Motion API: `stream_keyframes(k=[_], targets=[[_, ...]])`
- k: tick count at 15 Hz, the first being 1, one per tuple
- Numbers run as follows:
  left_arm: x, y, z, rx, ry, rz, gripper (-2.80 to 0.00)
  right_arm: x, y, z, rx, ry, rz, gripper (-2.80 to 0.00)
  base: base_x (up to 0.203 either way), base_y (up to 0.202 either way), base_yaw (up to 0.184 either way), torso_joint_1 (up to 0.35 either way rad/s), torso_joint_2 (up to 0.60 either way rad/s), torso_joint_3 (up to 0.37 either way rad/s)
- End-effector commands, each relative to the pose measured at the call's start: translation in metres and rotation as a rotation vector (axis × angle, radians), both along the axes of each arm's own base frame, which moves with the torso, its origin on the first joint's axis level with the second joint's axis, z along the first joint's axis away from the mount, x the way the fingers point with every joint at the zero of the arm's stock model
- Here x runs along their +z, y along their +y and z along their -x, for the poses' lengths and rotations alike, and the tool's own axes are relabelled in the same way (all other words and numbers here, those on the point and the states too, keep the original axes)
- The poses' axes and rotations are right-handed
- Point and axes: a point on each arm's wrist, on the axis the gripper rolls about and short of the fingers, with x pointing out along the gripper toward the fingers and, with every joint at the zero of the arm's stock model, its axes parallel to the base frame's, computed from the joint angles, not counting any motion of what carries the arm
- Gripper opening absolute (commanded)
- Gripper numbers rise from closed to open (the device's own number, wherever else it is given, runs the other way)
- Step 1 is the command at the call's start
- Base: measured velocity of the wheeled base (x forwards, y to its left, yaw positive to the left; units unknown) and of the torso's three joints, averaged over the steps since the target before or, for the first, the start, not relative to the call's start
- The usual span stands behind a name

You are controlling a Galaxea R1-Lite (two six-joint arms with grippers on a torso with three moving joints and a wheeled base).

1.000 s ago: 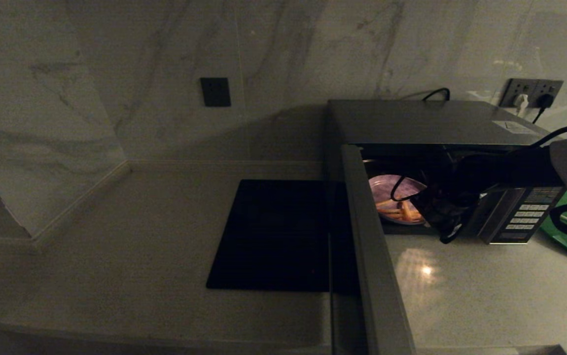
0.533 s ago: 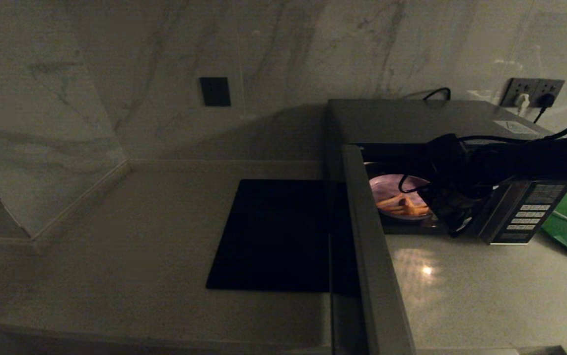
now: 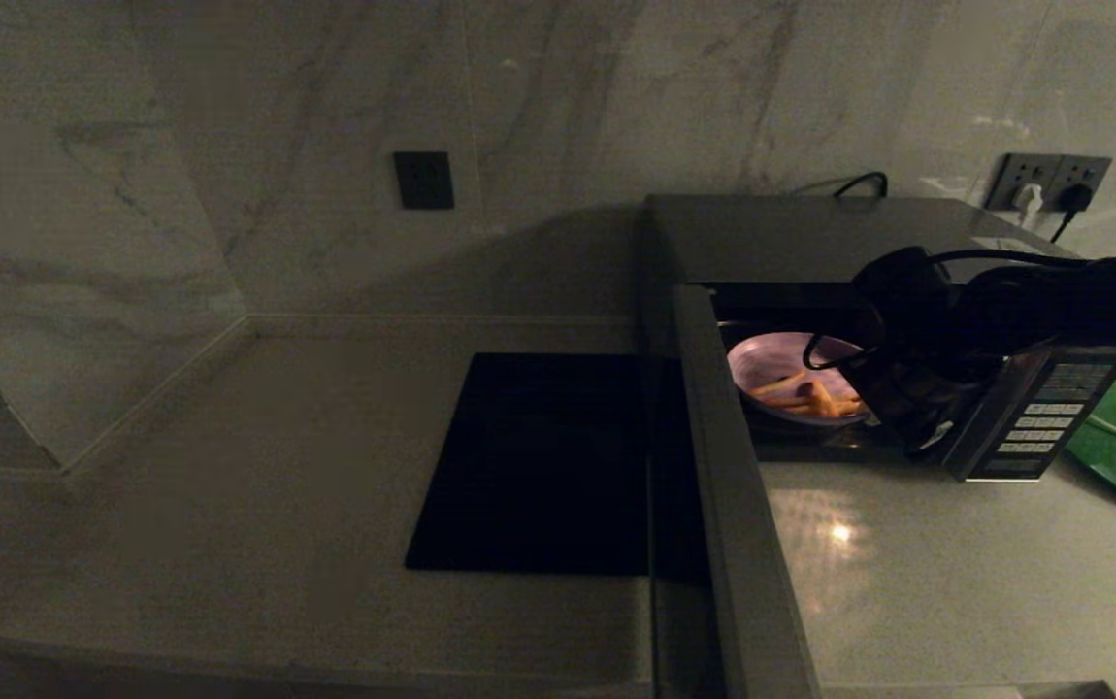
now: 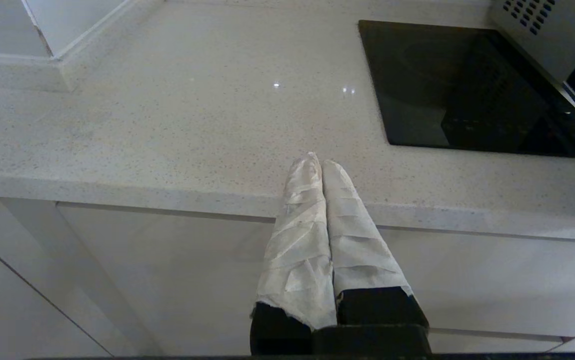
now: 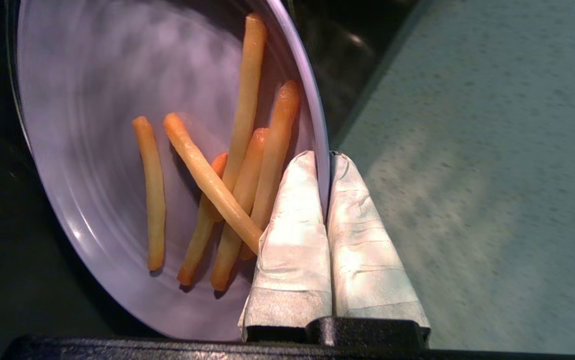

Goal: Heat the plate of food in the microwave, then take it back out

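While the plate of food is sitting just inside the open mouth of the microwave, the right gripper is clamping its near rim, one wrapped finger lying over the inside beside the fries and the other under the outer edge. The plate looks tilted in the right wrist view, though the camera's own angle may account for that. To carry this step off well, the arm should be keeping the plate level and drawing it straight out over the lip of the microwave, slowly enough that the loose fries are not sliding toward the low side, and the pinch should be staying firm, since only a narrow strip of rim is being held.

Beside the microwave, past its swung-out door, a black glass cooktop is set in the counter. The left gripper is waiting well away from the microwave at the counter's front edge, fingers pressed together on nothing.

From the head camera, the right arm is covering the gripper and the plate's near edge, and the microwave floor is too dark to make out.
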Motion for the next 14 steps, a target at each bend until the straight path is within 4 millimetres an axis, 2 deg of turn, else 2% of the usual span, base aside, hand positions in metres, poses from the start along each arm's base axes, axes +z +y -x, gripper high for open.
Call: stream_keyframes(k=[1, 7, 10, 14], targets=[[0.000, 0.000, 0.000, 0.001, 0.000, 0.001, -2.80, 0.007, -0.002, 0.014, -0.008, 0.001, -0.004, -2.80, 0.000, 0.000, 0.000, 0.000, 0.00, 0.000], [0.000, 0.000, 0.000, 0.001, 0.001, 0.001, -2.80, 0.005, -0.007, 0.057, -0.015, 0.066, 0.000, -2.80, 0.000, 0.000, 0.000, 0.000, 0.00, 0.000], [0.000, 0.000, 0.000, 0.002, 0.001, 0.001, -2.80, 0.013, -0.009, 0.082, -0.028, 0.061, -0.011, -2.80, 0.000, 0.000, 0.000, 0.000, 0.00, 0.000], [0.000, 0.000, 0.000, 0.001, 0.000, 0.001, -2.80, 0.030, -0.014, 0.126, -0.025, 0.027, -0.016, -2.80, 0.000, 0.000, 0.000, 0.000, 0.00, 0.000]])
